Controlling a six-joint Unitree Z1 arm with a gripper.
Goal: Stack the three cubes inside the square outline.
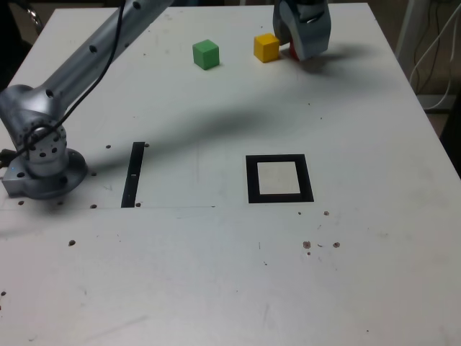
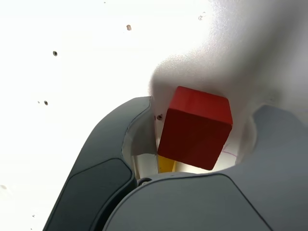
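My gripper (image 1: 300,47) is down at the table's far edge, towards the exterior view's right, with its jaws around the red cube (image 2: 195,127). Slivers of table show on both sides of that cube, so I cannot tell whether the jaws press on it. Only a sliver of the red cube (image 1: 294,51) shows in the exterior view. The yellow cube (image 1: 266,47) stands just beside the gripper, and a strip of that yellow cube (image 2: 166,164) shows behind the red one. The green cube (image 1: 206,55) stands apart, further to the exterior view's left. The square outline (image 1: 252,179) lies nearer, with nothing inside it.
The arm's base (image 1: 39,162) is bolted at the exterior view's left, and the arm reaches across the back of the table. A thin black strip (image 1: 133,175) lies beside the base. Small screw holes dot the white tabletop (image 1: 216,274).
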